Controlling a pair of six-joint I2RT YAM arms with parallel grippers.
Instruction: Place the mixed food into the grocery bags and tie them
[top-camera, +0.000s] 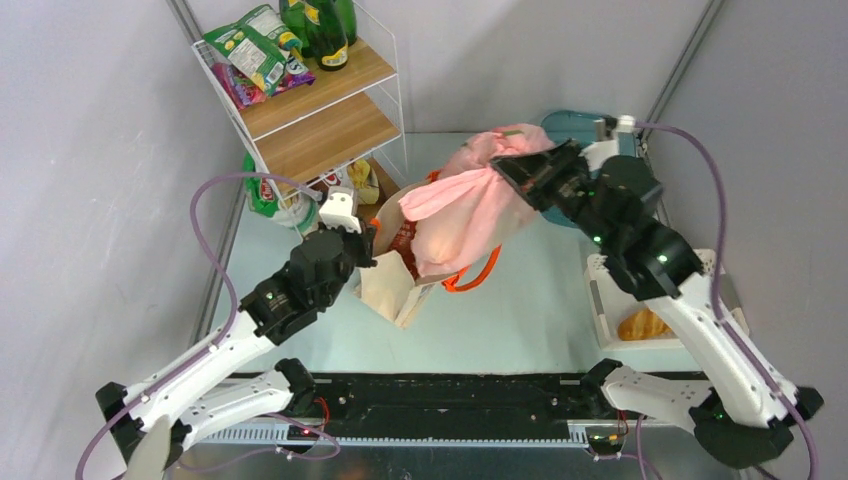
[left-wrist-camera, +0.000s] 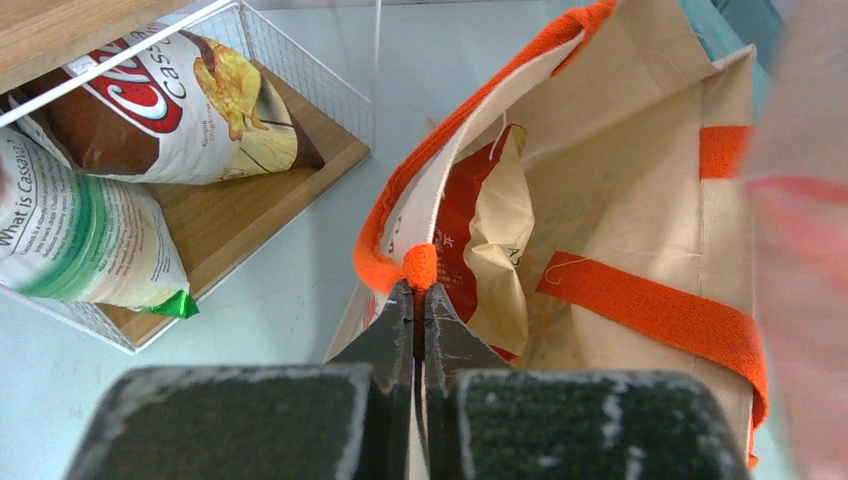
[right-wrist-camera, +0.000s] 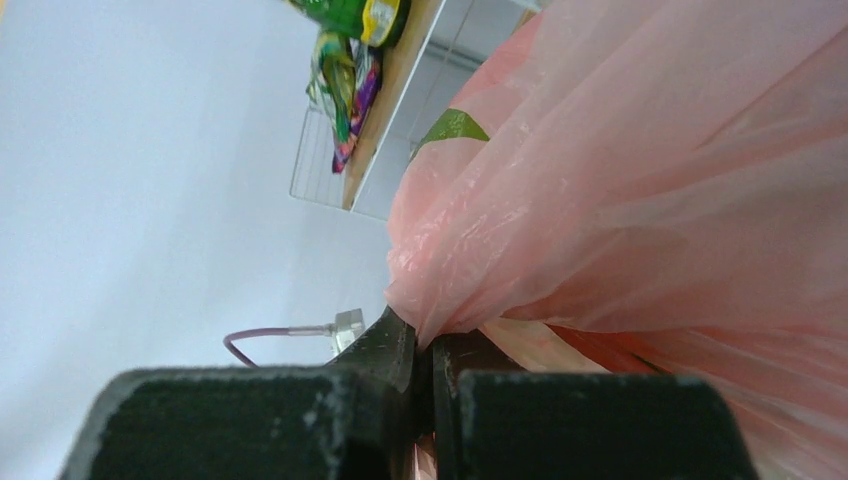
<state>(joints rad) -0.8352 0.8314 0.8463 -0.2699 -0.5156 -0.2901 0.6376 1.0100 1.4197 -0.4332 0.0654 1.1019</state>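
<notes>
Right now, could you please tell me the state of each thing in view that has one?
beige tote: standing, mouth open, packet inside.
pink bag: filled, top bunched, hanging over the beige tote.
left pincer: shut on the beige tote's orange rim.
right pincer: shut on the pink bag's bunched top.
bottles: upright on the shelf.

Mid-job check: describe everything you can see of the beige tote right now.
The beige tote looks like woven cloth with orange trim and orange handles. It stands on the table, mouth open upward. The left tool is shut on its orange rim, holding that side up. Inside lies a red-and-cream packet. The pink bag, gripped by the right tool, hangs over its mouth; contact is unclear.
</notes>
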